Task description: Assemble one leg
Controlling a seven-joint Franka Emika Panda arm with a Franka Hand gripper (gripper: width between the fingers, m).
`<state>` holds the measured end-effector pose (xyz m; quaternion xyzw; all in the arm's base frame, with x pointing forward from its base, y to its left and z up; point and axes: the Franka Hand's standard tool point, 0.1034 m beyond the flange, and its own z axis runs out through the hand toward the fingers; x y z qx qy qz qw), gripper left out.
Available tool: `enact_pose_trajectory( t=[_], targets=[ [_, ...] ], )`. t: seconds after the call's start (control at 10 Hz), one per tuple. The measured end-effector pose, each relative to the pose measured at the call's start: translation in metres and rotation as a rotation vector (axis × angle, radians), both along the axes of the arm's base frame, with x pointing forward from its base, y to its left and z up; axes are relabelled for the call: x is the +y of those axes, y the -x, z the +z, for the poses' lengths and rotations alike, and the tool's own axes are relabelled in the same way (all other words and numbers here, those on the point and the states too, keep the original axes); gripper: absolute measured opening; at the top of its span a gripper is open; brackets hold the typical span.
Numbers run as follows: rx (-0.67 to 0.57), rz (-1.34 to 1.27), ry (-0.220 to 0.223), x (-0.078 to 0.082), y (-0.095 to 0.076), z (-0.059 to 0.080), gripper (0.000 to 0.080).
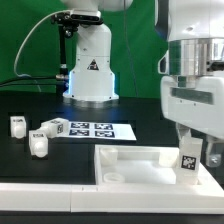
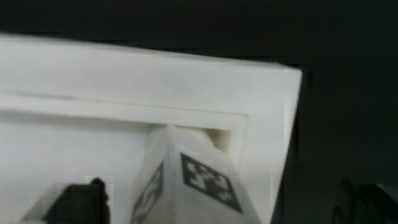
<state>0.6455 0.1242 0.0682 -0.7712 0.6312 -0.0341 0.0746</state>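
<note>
The leg [image 1: 188, 157] — white, stubby, tagged — standing in the panel between the open pincer's fingers.

A black table [image 1: 30, 165] stands before a green curtain [image 1: 30, 25] under even, bright light.

Light: bright, even illumination was recorded in the exterior view, with the white panel [image 1: 135, 160] nearly washed out | Shadows: soft, faint | Focus: the wrist view was blurred throughout, the gripper fingertips [image 2: 80, 200] rendered as dark smudges | Background: the table [image 1: 30, 105] was left black and featureless
</note>
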Motion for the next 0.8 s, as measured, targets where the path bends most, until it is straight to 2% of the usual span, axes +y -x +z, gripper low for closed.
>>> enact_pose_trajectory(
  t=[0.1, 0.4, 0.7, 0.8],
  targets=[
    [-0.001, 0.05, 0.019, 0.006, 0.003, -0.002, 0.0646],
    [-0.014, 0.248, 0.051, 0.002, 0.002, -0.002, 0.0649],
    [0.006, 0.707, 0.109, -0.011, 0.005, 0.001, 0.0649],
    [0.006, 0.712, 0.113, -0.011, 0.005, 0.0, 0.0649]
  ],
)
